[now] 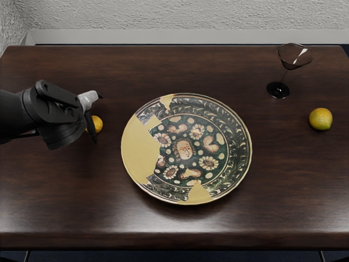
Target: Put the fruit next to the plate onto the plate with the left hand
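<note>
A small orange fruit [97,124] lies on the dark table just left of the large patterned plate [134,148]. My left hand [93,115] comes in from the left edge and is right at the fruit, hiding its left side. One pale fingertip [90,99] sits above the fruit and a dark finger [91,131] crosses its lower left. The fingers stand wider than the fruit and are not closed on it. The fruit rests on the table. My right arm is out of view.
A second yellow-orange fruit [320,118] lies far right of the plate. A tilted martini glass [289,65] stands at the back right. The table's front edge [174,244] runs along the bottom, and a wall borders the back.
</note>
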`<act>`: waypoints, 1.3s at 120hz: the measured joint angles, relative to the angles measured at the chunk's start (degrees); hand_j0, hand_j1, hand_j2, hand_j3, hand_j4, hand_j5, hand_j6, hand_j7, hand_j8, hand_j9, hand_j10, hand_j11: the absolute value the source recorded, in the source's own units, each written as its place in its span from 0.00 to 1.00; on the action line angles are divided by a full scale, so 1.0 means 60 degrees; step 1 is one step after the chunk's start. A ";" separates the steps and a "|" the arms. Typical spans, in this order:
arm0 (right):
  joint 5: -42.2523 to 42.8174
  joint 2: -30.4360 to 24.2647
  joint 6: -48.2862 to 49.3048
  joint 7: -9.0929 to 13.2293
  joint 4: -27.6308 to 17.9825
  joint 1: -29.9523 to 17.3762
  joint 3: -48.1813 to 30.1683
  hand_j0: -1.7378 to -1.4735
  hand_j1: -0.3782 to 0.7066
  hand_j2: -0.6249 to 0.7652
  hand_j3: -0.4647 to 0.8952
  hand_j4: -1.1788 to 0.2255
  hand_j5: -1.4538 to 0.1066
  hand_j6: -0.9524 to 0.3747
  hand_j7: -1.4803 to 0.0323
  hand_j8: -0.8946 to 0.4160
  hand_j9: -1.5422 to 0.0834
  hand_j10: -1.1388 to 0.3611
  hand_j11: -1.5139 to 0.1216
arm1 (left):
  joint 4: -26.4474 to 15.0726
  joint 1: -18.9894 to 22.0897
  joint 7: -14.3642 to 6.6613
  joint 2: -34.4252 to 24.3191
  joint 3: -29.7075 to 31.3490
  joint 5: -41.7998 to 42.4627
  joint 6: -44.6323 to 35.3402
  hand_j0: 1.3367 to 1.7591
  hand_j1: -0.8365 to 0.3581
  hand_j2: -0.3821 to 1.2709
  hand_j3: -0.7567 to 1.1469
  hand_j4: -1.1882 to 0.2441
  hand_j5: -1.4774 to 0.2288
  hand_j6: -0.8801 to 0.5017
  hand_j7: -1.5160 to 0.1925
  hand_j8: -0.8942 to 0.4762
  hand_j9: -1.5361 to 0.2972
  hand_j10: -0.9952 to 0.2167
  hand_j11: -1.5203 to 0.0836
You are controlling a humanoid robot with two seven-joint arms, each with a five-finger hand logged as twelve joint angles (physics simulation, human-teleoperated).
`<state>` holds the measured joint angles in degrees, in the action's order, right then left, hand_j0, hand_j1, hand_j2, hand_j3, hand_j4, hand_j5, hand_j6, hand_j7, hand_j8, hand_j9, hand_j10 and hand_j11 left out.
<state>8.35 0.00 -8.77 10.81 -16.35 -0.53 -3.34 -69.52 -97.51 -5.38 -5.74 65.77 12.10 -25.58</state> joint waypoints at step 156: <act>0.0000 0.0000 -0.0002 0.0000 0.0000 0.0000 0.0000 0.30 0.03 0.45 0.34 0.84 0.93 0.72 0.98 0.68 0.95 0.76 0.93 | -0.0309 0.0038 0.0254 -0.0171 0.0403 -0.1074 0.0041 0.76 0.72 0.26 0.40 0.64 0.66 0.44 0.68 0.46 0.65 0.60 0.73</act>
<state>8.35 0.00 -8.79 10.81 -16.35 -0.53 -3.34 -71.37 -97.28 -3.86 -6.77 68.19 5.66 -25.34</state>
